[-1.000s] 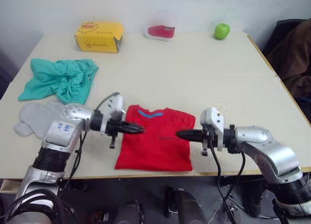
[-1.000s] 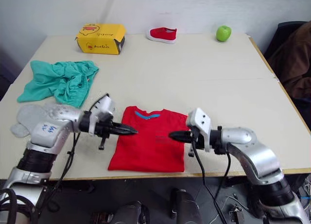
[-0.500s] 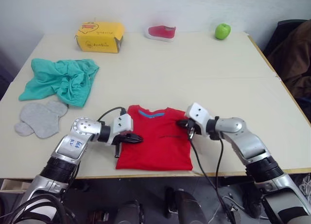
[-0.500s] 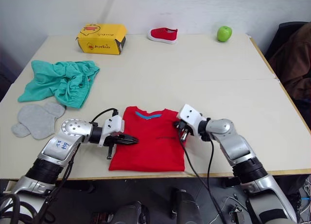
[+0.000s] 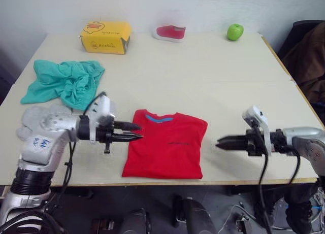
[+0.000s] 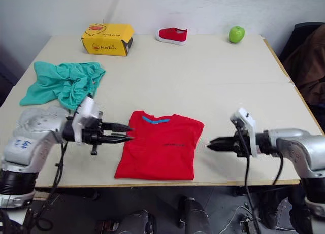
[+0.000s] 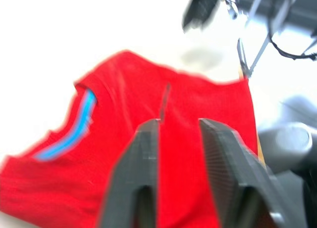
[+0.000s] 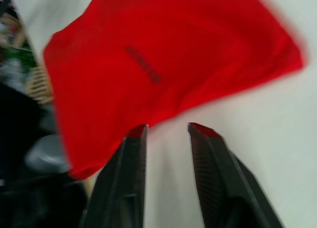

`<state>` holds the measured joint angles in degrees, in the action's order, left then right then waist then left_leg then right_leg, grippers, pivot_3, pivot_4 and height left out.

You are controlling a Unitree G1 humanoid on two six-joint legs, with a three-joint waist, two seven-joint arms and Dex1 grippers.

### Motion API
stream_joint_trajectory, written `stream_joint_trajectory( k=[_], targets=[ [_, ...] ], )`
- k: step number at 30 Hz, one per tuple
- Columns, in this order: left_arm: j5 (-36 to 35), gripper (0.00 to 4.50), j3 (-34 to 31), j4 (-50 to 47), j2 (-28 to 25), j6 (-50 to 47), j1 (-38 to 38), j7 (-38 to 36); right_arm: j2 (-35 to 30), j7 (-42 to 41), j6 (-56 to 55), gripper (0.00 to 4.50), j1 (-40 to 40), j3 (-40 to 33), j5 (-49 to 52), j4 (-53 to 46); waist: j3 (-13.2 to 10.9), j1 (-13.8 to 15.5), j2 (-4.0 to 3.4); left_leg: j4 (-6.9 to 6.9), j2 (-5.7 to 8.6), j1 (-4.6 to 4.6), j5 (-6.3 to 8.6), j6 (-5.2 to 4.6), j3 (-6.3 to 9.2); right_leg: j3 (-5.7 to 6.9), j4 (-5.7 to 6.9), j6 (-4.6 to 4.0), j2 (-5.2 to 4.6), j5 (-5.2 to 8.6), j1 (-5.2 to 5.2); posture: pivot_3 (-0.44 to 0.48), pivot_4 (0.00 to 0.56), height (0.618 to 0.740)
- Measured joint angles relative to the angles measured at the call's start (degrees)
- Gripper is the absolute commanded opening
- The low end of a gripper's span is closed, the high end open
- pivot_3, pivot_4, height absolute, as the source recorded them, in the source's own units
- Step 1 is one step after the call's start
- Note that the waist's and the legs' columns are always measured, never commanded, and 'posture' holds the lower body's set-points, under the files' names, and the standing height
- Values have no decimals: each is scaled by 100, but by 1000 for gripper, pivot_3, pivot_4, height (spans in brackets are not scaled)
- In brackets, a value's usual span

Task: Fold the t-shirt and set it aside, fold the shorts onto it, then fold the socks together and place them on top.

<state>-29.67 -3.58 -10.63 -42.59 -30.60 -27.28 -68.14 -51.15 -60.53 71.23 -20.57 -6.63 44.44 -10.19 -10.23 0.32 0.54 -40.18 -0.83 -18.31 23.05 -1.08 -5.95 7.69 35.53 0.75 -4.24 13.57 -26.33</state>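
The red t-shirt [image 5: 165, 150] lies folded into a neat rectangle near the table's front edge, its blue neckband facing the far side. My left gripper [image 5: 136, 132] hovers at its left edge, open, with nothing between the fingers [image 7: 148, 154]. Off the shirt's right side, my right gripper [image 5: 218, 141] points at it, a short gap away, also open and empty. The teal shorts [image 5: 63, 81] sit crumpled at the left of the table. The grey socks [image 5: 60, 110] lie in front of the shorts, mostly hidden behind my left arm.
A yellow box [image 5: 104, 37], a small red shoe [image 5: 170, 32] and a green apple [image 5: 234, 31] line the far edge of the table [image 5: 203, 76]. A dark jacket [image 5: 304, 56] hangs beyond the right edge.
Both grippers have drawn back outward from the t-shirt's sides, the left one to the left and the right one well to the right. The t-shirt stays folded in place.
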Motion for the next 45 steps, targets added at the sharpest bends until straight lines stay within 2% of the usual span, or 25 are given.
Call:
stream_joint_trajectory(
  k=[2, 6, 8, 12, 18, 22, 28, 32, 36, 38, 43, 45],
  targets=[
    [93, 2898, 21, 14, 297, 377, -70, 196, 553, 534, 567, 3192, -14, -166, 130, 84, 2, -12, 3, 2, 0, 1, 0, 2, -2, -1, 2, 0, 2, 0, -1, 0, 150, 740],
    [135, 4068, 79, -64, 338, 541, 12, 295, 1199, 1133, 1024, 4465, 41, -272, 229, 120, 0, -50, -3, 15, -2, 1, -4, 12, -14, -9, 8, -1, 12, 0, -12, 0, 150, 740],
    [116, 4456, 109, -237, 321, 551, 111, 288, 1543, 1418, 1268, 4500, -119, -392, 310, 120, 4, -67, 5, 10, -3, 5, -5, 15, -14, -11, 9, -2, 14, 0, -7, 0, 150, 740],
    [49, 4456, 127, -265, 164, 545, 122, 177, 2018, 1767, 1394, 4500, -362, -336, 298, 237, 5, -72, 6, 10, -3, 12, -6, 17, -18, -20, 8, -7, 15, 3, -7, 0, 150, 740],
    [-59, 4456, 131, -262, 60, 427, 111, 43, 2849, 2053, 1271, 4500, -1029, 237, 96, 690, 5, -205, 5, 16, -5, 12, -9, 24, -17, -18, 26, -14, 18, 7, -13, 0, 150, 740],
    [-146, 4500, 130, -261, -50, 319, 109, -25, 2918, 2039, 925, 3587, -1169, 553, -66, 967, 8, -200, 8, 15, -7, 14, -9, 26, -16, -17, 24, -15, 20, 8, -9, 0, 150, 740],
    [-266, 4500, 130, -264, -110, 199, 71, -41, 2900, 2074, 748, 1381, -1171, 611, -177, 1221, 10, -192, 10, 17, -8, 8, -9, 26, -13, -15, 22, -16, 20, 8, -15, 0, 150, 740],
    [-297, 4500, 136, -264, -127, 162, 41, -87, 2872, 2069, 898, 92, -1189, 595, -91, 1030, 11, -192, 13, 17, -8, 8, -9, 26, -9, -13, 15, -16, 19, 8, -9, 0, 150, 740],
    [-429, 4500, 243, -331, -282, -12, -60, -323, 2639, 2020, 871, 38, -1173, 664, -66, 924, 11, -180, 12, 17, -6, 5, -8, 25, -8, -13, 13, -15, 16, 8, -11, 0, 150, 740],
    [-614, 4500, 245, -424, -331, -212, -133, -424, 2317, 1983, 897, 38, -1170, 650, -62, 923, 8, -124, 8, 14, -2, -5, -7, 21, -2, -8, 7, -11, 11, 5, -15, 0, 150, 740],
    [-831, 4500, 267, -466, -195, -345, -420, -467, 418, 1364, 705, 38, -1154, 498, -218, 1091, -5, 51, -12, 13, 7, -25, -5, 3, 2, 2, -22, 6, 6, -4, -19, 0, 150, 740],
    [-808, 4500, 345, -432, -75, -255, -518, -467, -485, 845, 104, 38, -1136, 604, -559, 1502, -8, 83, -18, 14, 9, -28, -4, 1, -3, 2, -40, 9, 9, -6, -21, 0, 150, 740]
  ],
)
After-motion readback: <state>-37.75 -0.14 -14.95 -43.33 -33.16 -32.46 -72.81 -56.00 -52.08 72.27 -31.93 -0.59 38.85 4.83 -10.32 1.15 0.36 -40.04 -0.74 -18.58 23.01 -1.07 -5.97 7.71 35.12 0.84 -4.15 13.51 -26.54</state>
